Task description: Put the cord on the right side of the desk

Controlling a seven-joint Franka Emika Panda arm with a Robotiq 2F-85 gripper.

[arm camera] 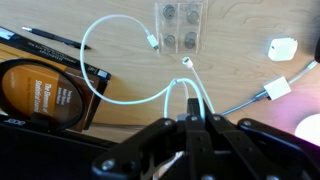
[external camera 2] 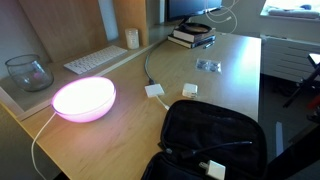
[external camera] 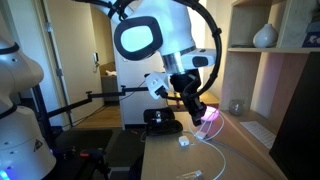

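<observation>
The cord (arm camera: 152,42) is a thin white cable hanging in loose loops above the light wooden desk (arm camera: 240,30). One plug end shows by a blister pack and another just below it. A bend of the cord runs in between my gripper's (arm camera: 190,118) fingers, which are shut on it. In an exterior view my gripper (external camera: 203,112) hangs high over the desk (external camera: 170,160) beside a glowing pink lamp, with the cord (external camera: 218,152) trailing in the air. In an exterior view the cord (external camera 2: 220,16) shows near the far books on the desk (external camera 2: 230,90).
Stacked books (arm camera: 40,90) with a pen lie left of the cord. A blister pack of coin cells (arm camera: 180,28), a small white block (arm camera: 283,48) and a grey-cabled adapter (arm camera: 275,90) lie nearby. The pink lamp (external camera 2: 85,97), a keyboard (external camera 2: 95,60) and a glass bowl (external camera 2: 28,72) stand along one side.
</observation>
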